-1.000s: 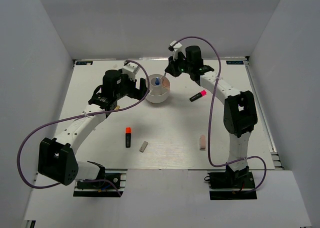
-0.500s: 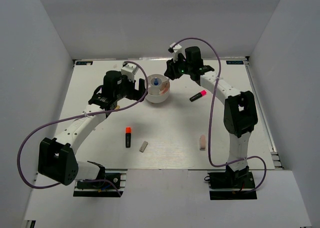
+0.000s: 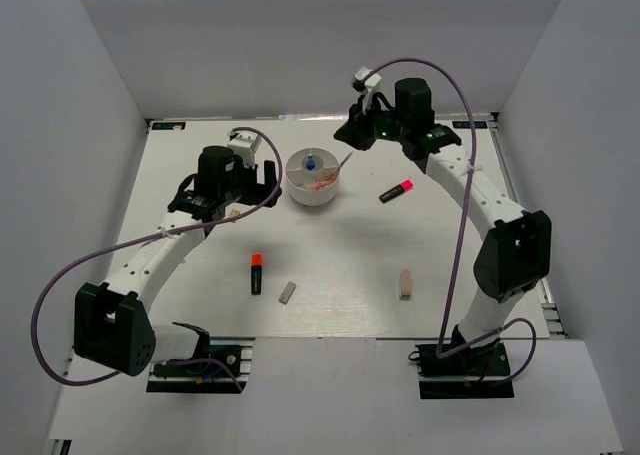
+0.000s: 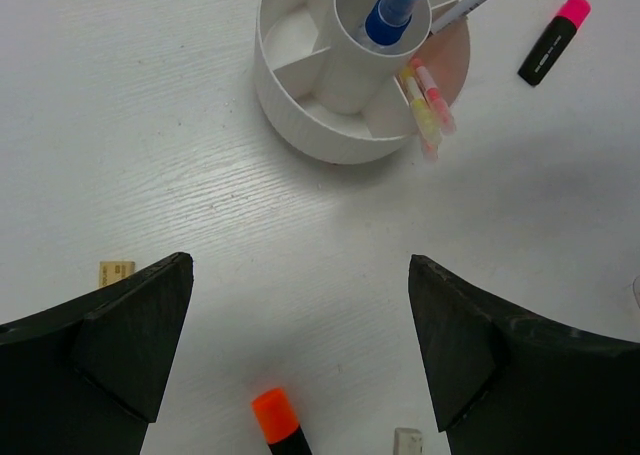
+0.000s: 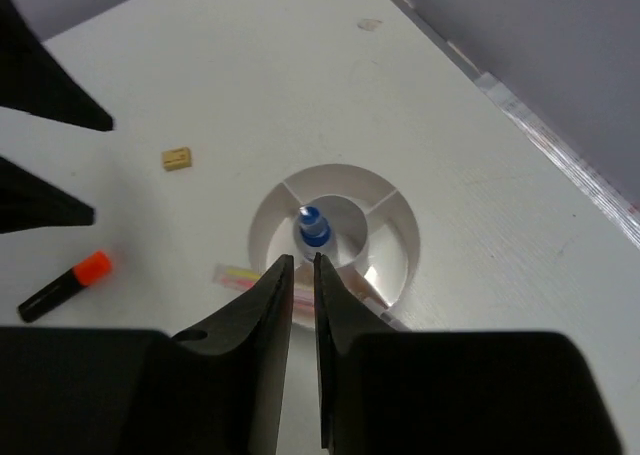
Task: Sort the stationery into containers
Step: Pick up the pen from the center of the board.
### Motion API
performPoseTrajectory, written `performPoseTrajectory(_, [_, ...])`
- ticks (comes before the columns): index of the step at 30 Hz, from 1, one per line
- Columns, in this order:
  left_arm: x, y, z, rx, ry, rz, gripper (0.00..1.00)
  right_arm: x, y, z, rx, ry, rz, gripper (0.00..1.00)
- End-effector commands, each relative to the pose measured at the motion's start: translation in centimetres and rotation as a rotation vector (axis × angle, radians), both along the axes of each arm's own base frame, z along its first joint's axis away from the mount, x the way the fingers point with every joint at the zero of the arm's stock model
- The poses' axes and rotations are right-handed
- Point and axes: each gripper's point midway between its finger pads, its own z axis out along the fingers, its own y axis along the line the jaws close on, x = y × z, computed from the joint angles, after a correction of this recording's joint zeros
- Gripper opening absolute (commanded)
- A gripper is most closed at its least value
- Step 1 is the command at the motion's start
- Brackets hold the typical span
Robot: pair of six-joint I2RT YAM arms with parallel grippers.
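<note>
- Right gripper (image 5: 302, 260): open only a crack, nothing held, high up over the white tub (image 5: 400, 215).
- Left gripper (image 4: 300, 265): wide open and empty, with the tub just ahead and the orange-capped highlighter (image 4: 278, 425) on the table close below, toward the arm.
- Already in the tub: the blue-capped bottle (image 4: 393, 0) in the middle cup, pink and yellow pens (image 4: 425, 105) in a side part, and a grey pen (image 4: 475, 0) leaning out over the rim.
- Still out on the table: the pink-capped highlighter (image 3: 397, 190), off to the right gripper's right and back toward its arm.
- Also out: a grey eraser (image 3: 287, 293) and a pink eraser (image 3: 405, 283), well back from both grippers, and a small beige eraser (image 4: 117, 272) near one finger of the left gripper.
- Best guess for the next job: fetch the pink-capped highlighter with the right gripper.
- Open the fingers much wider first.
- Turn the wrist so the fingers go across the black body, not along it.
- Pinch near the middle, so no tipping.
- Come straight down and stop at the table, gently.
- Lift high enough to clear the tub wall.
- Drop into a part with room, away from the leaning pen.
</note>
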Motion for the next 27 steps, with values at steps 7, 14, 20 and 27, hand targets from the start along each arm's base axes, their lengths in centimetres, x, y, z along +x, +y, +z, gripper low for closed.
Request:
performPoseTrajectory(7, [-1.5, 2.0, 0.4, 0.004, 0.021, 0.052, 0.87, -5.4, -1.7, 3.2, 0.075, 0.025, 0.038, 0.15])
performPoseTrajectory(14, [-4.1, 4.3, -3.0, 0.165, 0.176, 0.033, 0.89, -4.2, -6.0, 1.8, 0.039, 0.076, -0.191, 0.19])
performPoseTrajectory(20, [-6.6, 7.0, -7.5, 0.273, 0.366, 0.142, 0.98, -4.5, -10.5, -1.1, 0.057, 0.187, -0.431, 0.43])
performPoseTrajectory(27, [-9.1, 5.7, -11.2, 0.205, 0.515, 0.139, 0.94, -6.1, -13.1, -5.3, 0.051, 0.304, -0.502, 0.47])
